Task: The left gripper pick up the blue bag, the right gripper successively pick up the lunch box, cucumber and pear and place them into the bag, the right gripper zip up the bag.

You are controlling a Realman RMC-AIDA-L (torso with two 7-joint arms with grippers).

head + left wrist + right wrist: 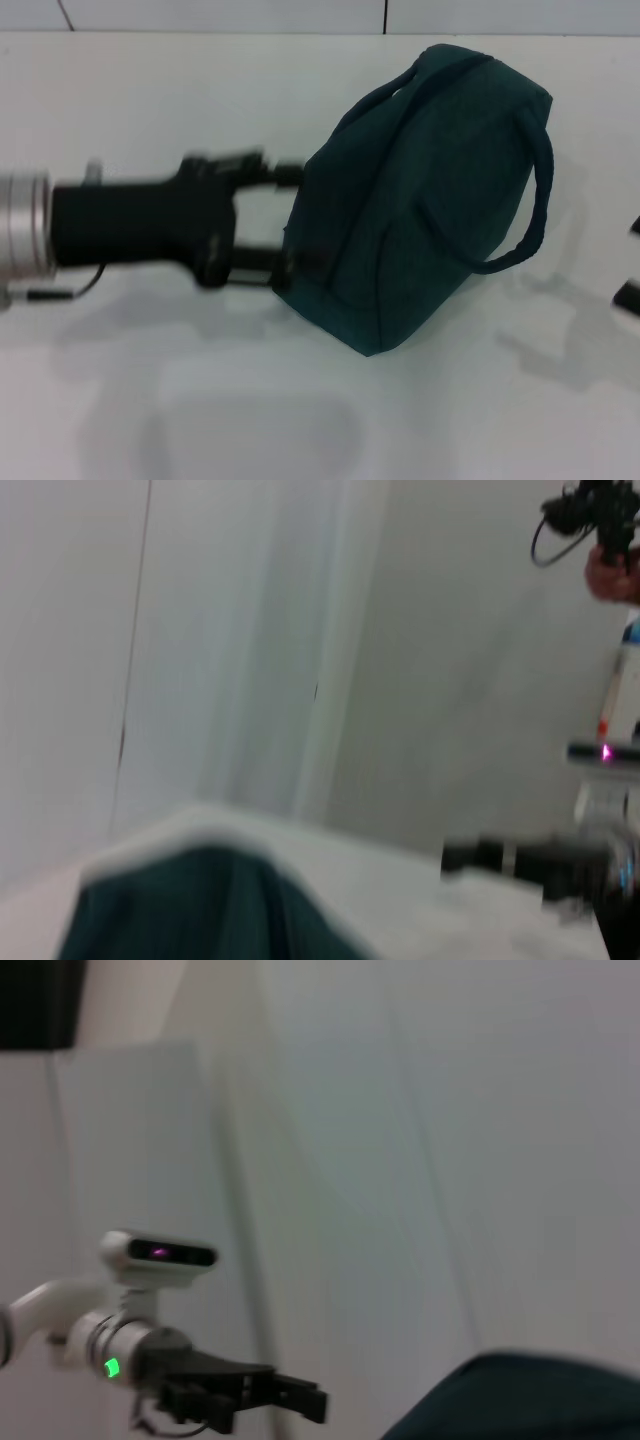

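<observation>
Just soft, rounded teal fabric blue bag (420,190) against left tool (290,222)

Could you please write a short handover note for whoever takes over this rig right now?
Left gripper: reaching in from the left across the white table, its fingers open at the near end of the blue bag; whether they touch the fabric is unclear.
Right gripper: barely visible at the right edge of the head view, away from the bag.
Bag: lying tilted on the table with its top looking closed and one handle looping out to the right.
Lunch box, cucumber and pear: not in view; whether they are inside cannot be told.
Left: confirm the contents and the zip.
</observation>
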